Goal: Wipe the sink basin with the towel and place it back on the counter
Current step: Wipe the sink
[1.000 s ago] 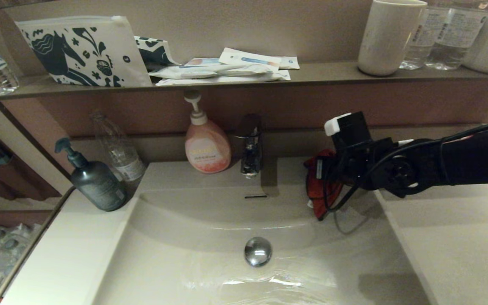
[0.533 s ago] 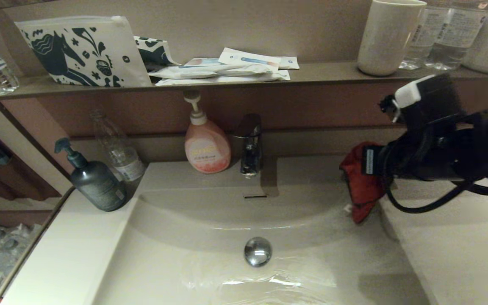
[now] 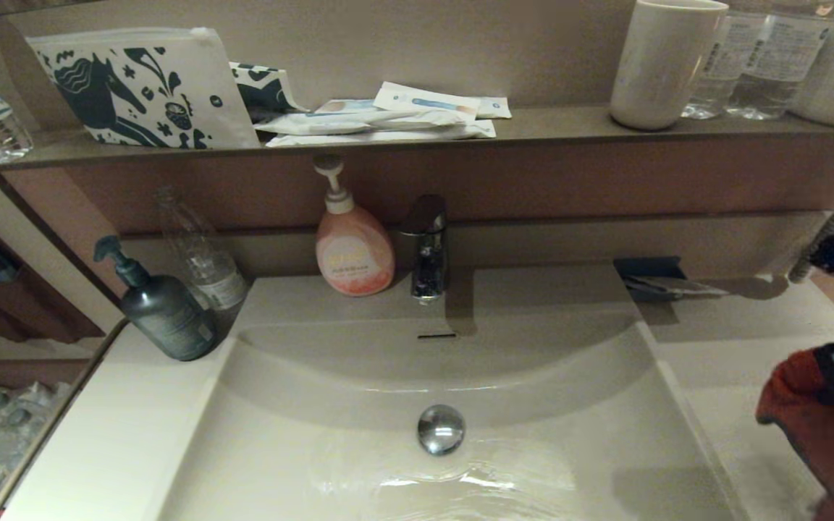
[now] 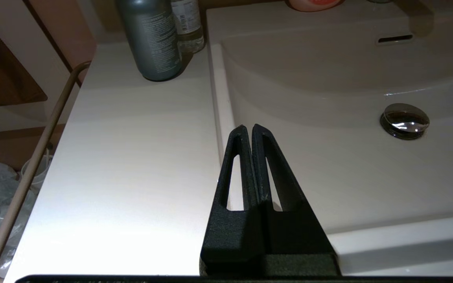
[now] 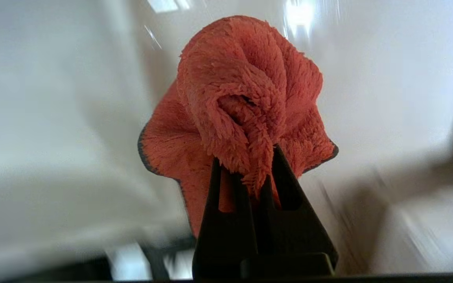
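Right gripper (image 5: 246, 165): jaws pinched on a fold of the towel (image 5: 246, 98), bunched above the right-hand surface (image 3: 743, 347), clear of the sink basin (image 3: 569, 463); best lowered until the cloth rests flat, then released. Left gripper (image 4: 248, 127): jaws closed, empty, parked by the basin's left rim. Head view crops the right gripper; towel-to-surface contact unclear.

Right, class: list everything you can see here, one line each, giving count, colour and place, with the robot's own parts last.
sink basin: one, off-white, centre
drain stopper: one, chrome, basin floor
tap: one, chrome, behind basin
counter: one, off-white, around basin
soap pump: one, pink, beside tap
pump bottle: one, dark grey, counter's left
clear bottle: one, behind it
shelf: one, brown-grey, above tap
pouch: one, white and navy, shelf left
sachets: several, white, shelf middle
cups: two, cream, shelf right
towel: one, red-orange, over right counter
right gripper: jaws shut on towel
left gripper: jaws shut, parked at basin's left rim
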You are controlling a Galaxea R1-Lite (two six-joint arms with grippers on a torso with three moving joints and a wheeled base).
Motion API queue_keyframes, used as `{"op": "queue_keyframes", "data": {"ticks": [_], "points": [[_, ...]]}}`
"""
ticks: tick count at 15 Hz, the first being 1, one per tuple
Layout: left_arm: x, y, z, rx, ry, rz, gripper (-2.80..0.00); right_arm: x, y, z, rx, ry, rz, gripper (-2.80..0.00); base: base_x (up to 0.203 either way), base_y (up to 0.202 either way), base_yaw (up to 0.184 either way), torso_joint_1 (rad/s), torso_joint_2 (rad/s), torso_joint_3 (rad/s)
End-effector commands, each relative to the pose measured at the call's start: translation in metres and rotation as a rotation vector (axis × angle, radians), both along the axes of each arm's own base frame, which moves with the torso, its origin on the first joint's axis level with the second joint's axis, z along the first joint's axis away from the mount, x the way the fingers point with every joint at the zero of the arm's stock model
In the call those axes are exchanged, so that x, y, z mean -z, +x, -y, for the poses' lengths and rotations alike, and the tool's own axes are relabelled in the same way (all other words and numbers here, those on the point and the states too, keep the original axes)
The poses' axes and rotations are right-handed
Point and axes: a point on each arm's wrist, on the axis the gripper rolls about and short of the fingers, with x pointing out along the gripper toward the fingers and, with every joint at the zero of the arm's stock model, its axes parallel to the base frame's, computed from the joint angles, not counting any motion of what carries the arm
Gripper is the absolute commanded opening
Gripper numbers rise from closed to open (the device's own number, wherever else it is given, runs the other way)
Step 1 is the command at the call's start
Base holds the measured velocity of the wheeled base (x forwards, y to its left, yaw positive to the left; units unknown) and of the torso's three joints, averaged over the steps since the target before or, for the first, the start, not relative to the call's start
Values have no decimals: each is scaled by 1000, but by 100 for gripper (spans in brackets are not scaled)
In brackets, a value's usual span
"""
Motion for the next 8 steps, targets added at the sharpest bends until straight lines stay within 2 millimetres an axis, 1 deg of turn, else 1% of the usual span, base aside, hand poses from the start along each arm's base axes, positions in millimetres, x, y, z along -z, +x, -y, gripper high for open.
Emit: {"op": "queue_keyframes", "data": {"ticks": [1,4,6,8], "points": [[0,0,0,0,0,0,-280,11,-11,6,12,-18,-71,-280,0,0,0,0,0,0],[0,0,0,0,0,0,-280,43,-12,6,-11,-25,-151,-280,0,0,0,0,0,0],[0,0,0,0,0,0,-280,69,-10,5,-69,-19,-146,-280,0,0,0,0,0,0],[0,0,0,0,0,0,-280,85,-7,5,-122,19,-152,-280,0,0,0,0,0,0]]}}
